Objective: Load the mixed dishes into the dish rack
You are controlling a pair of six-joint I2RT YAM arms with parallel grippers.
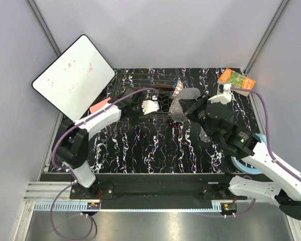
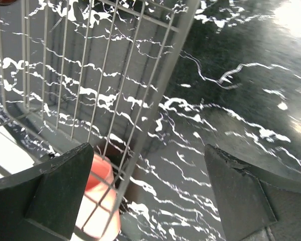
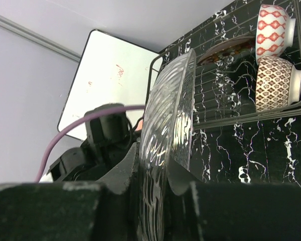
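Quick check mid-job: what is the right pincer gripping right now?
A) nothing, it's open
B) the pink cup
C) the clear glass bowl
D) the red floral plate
C: in the right wrist view the ribbed clear glass bowl sits edge-on, clamped in the right pincer, with the dish rack beyond it.

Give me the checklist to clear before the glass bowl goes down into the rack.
1. Grip: right end effector shut on the clear glass bowl rim: ok.
2. Free space: bare wire in the dish rack beside the beige patterned bowl and the red-diamond bowl: ok.
3. Bowl lined up over that space: cannot tell.
4. Left end effector open and empty: ok.
5. Left end effector out of the bowl's path: cannot tell; it hovers at the rack's near edge.
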